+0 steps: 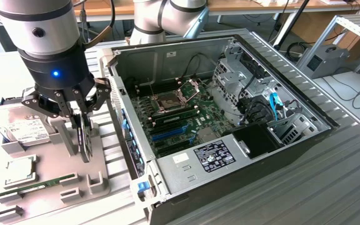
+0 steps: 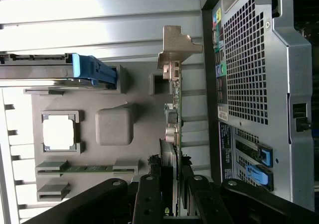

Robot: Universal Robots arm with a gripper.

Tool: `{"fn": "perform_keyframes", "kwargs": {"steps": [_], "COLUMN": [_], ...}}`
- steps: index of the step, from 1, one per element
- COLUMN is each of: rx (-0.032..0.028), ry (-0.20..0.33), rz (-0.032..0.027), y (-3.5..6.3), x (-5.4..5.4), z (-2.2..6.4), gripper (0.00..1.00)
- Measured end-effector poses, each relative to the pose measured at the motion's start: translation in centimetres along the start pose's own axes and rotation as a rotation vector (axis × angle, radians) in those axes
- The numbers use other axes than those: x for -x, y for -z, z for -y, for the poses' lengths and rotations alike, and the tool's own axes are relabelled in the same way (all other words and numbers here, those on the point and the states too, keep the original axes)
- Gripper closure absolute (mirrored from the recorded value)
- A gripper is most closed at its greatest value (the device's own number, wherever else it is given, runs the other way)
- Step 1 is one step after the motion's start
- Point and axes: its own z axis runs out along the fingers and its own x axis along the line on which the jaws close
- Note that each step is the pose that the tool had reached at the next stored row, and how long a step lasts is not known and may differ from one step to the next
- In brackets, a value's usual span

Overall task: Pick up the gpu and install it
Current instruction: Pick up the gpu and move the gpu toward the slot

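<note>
The gpu [image 1: 85,149] stands on edge over the grey parts tray [image 1: 99,185], at the exterior view's left of the open computer case [image 1: 186,161]. My gripper [image 1: 82,133] comes down from above with its fingers closed on the card's two faces. In the wrist view the gpu [image 2: 173,112] is seen edge-on, its silver end bracket [image 2: 177,47] at the far end, and it runs back between my gripper [image 2: 171,191] fingers. I cannot tell whether its lower edge still touches the tray. The motherboard [image 1: 180,117] lies exposed inside the case, with blue slots [image 1: 167,134].
On the tray lie a hard drive [image 1: 18,127], a processor chip [image 1: 20,171] and a memory stick [image 1: 39,183]. The case's perforated rear wall [image 2: 246,74] stands close beside the card. A second robot arm base [image 1: 152,18] stands behind the case.
</note>
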Motion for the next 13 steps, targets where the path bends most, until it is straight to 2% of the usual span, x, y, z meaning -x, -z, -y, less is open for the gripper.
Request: {"fn": "perform_keyframes", "kwargs": {"steps": [13], "rx": [0.0001], "ry": [0.000], "rz": [0.0001], "y": [0.60], "x": [0.02], "z": [-0.03], "gripper": [0.74]}}
